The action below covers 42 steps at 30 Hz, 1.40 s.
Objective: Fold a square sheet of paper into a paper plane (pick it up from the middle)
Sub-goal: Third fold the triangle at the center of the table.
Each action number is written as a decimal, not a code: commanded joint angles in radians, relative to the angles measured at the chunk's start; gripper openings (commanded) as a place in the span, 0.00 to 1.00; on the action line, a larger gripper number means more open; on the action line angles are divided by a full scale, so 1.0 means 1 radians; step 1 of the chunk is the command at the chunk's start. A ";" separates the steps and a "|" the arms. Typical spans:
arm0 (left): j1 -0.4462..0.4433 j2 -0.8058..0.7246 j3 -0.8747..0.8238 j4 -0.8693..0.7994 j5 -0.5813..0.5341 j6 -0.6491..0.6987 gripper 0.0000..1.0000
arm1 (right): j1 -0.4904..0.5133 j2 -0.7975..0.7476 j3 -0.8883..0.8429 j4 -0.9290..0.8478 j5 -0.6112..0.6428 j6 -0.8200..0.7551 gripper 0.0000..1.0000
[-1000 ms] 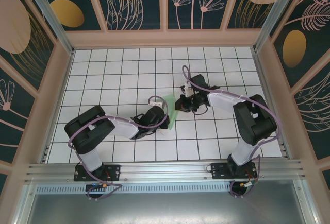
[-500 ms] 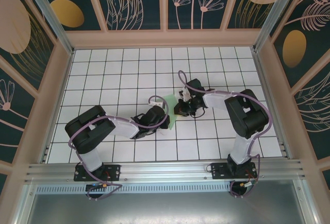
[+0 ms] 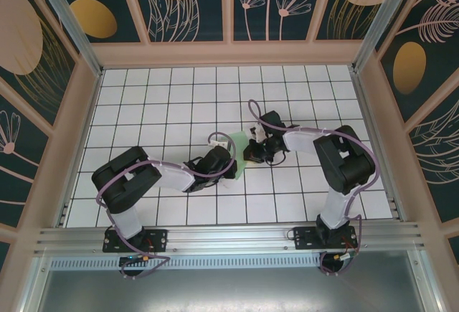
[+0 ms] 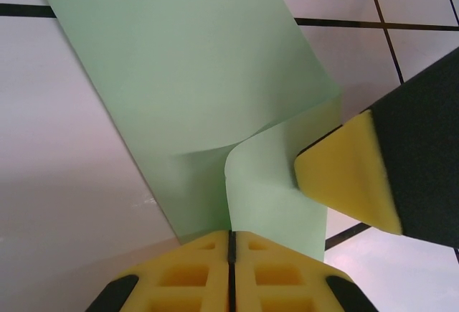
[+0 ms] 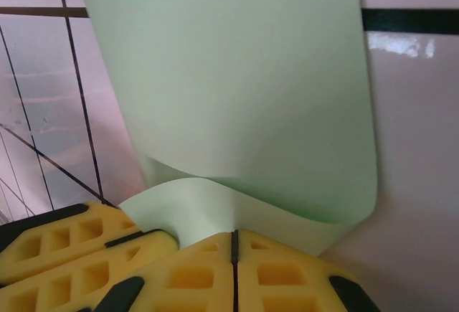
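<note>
At centre frame of our overhead view, the left gripper point(image 3: 232, 171) was clenched on one edge of the square sheet of paper point(image 3: 237, 143), and just to its right the right gripper point(image 3: 250, 153) pinched the same curled sheet. We saw a white grid-tiled table point(image 3: 158, 104), teal floral wall panels point(image 3: 186, 3) above and an aluminium rail point(image 3: 229, 237) along the bottom.

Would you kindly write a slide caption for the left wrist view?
Left gripper shut on curling green paper, another yellow pad beside it.

Black-white arms point(image 3: 169, 176), yellow pads point(image 4: 188, 277), purple cables point(image 3: 214, 138)
</note>
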 commanded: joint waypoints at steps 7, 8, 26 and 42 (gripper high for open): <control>0.006 0.047 -0.007 -0.120 0.022 0.018 0.10 | -0.065 -0.061 -0.027 0.069 -0.060 0.015 0.09; 0.006 0.047 -0.005 -0.123 0.022 0.019 0.10 | -0.063 -0.054 -0.026 0.074 -0.064 0.016 0.09; 0.006 0.044 -0.009 -0.130 0.024 0.017 0.11 | -0.084 -0.029 -0.038 0.068 -0.009 0.012 0.09; 0.007 0.047 0.002 -0.138 0.027 0.022 0.11 | -0.105 0.048 -0.050 0.083 0.030 0.021 0.08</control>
